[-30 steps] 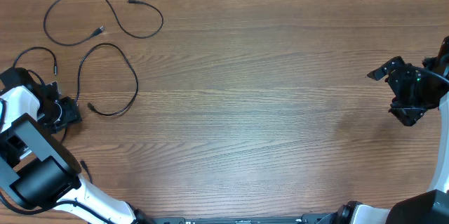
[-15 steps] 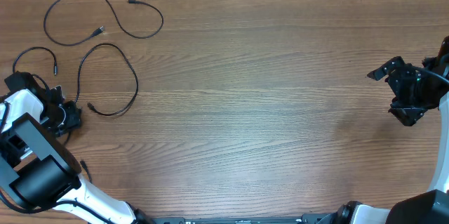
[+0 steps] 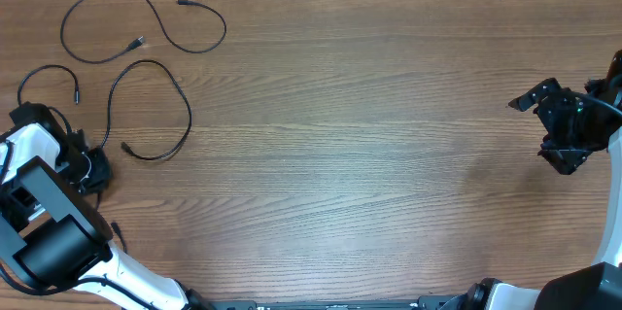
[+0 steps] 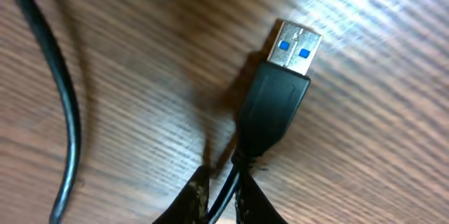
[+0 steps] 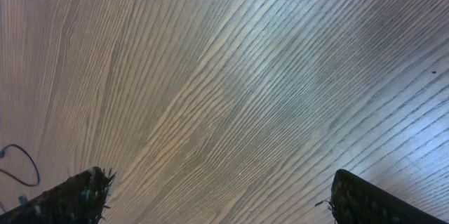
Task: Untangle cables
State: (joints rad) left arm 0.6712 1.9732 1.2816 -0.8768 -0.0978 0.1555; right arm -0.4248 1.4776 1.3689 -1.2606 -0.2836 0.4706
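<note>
Tabletop (image 3: 389,155) holds 3 cables (image 3: 189,120) near its left edge.

Cables (image 3: 190,116) lie far left on the table (image 3: 369,135) — right pincer (image 3: 540,133) opposite.

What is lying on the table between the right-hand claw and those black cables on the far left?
Nothing: the overhead view shows only bare wooden table between the open right gripper and the cables.

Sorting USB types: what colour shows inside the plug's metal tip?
Blue, inside the silver plug tip; the left wrist view shows it best.
</note>
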